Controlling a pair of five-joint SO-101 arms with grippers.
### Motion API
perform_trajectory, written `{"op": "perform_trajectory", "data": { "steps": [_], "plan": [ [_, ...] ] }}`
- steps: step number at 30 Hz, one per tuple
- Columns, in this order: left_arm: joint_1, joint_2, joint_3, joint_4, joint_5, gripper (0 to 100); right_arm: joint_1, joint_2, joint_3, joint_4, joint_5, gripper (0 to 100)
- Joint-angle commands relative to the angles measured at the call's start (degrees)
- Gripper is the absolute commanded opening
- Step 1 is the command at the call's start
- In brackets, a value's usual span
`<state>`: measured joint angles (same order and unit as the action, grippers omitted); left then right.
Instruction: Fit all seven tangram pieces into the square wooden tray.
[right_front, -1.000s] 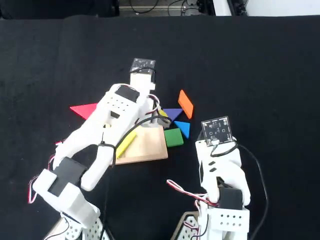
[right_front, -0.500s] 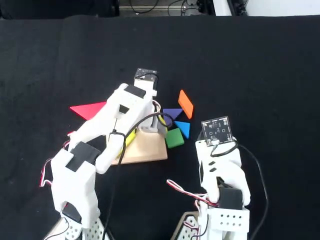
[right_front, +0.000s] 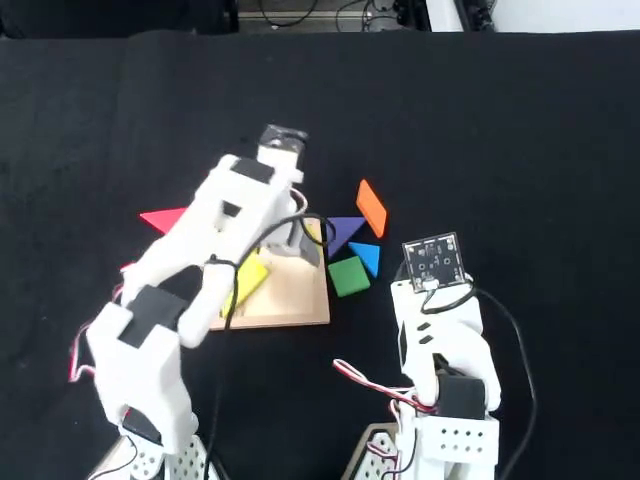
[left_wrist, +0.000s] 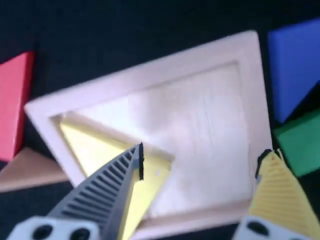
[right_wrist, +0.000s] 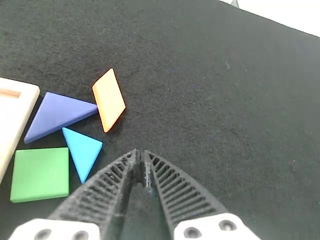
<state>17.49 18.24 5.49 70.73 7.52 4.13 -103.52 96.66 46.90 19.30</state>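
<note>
1. Left pincer (left_wrist: 202, 155) hangs over the wooden tray (left_wrist: 150, 70). Its jaws are wide apart with nothing between them.
2. Yellow triangle (left_wrist: 95, 145) lies inside the tray, tucked into a corner, right under the pincer's grey finger (left_wrist: 107, 192).
3. The pincer's yellow finger (left_wrist: 277, 192) sits over the tray's opposite rim. Most of the tray floor between the two fingers is bare wood.
4. Green square (right_front: 347, 275) and purple triangle (right_front: 345, 230) lie outside the tray, just past the yellow finger.
5. Red triangle (right_front: 165, 218) lies outside the tray, out beyond the grey finger.
6. Right pincer (right_wrist: 140, 159) has its fingers pressed together, holding nothing, low over the black cloth (right_front: 520, 150).
7. Blue triangle (right_wrist: 82, 150) is just ahead of the right pincer's tips and off to one side. The green square is beside it.
8. Orange parallelogram (right_wrist: 109, 99) lies farther ahead of the right pincer, touching the purple triangle's tip.
9. All four of these loose pieces sit between the two pincers.
</note>
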Motion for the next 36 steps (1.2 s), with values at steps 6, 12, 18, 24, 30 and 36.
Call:
{"op": "perform_trajectory", "data": {
  "steps": [6,12,18,24,30,36],
  "plan": [
    [3.03,-14.68,5.32,10.90,-7.12,36,0.62,-1.80,-0.04,0.26,-0.26,1.5],
    [9.98,-15.03,18.95,-2.11,-7.21,36,0.62,-1.80,-0.04,0.26,-0.26,1.5],
    [9.98,-14.59,22.20,-6.86,-6.77,36,0.62,-1.80,-0.04,0.26,-0.26,1.5],
    [0.66,-14.51,21.85,-7.74,-7.38,36,0.62,-1.80,-0.04,0.26,-0.26,1.5],
    [-3.82,-14.42,22.20,-11.96,-11.87,36,0.62,-1.80,-0.04,0.26,-0.26,1.5],
    [-3.47,-15.03,22.02,-11.87,-12.13,36,0.62,-1.80,-0.04,0.26,-0.26,1.5]
  ]
}}
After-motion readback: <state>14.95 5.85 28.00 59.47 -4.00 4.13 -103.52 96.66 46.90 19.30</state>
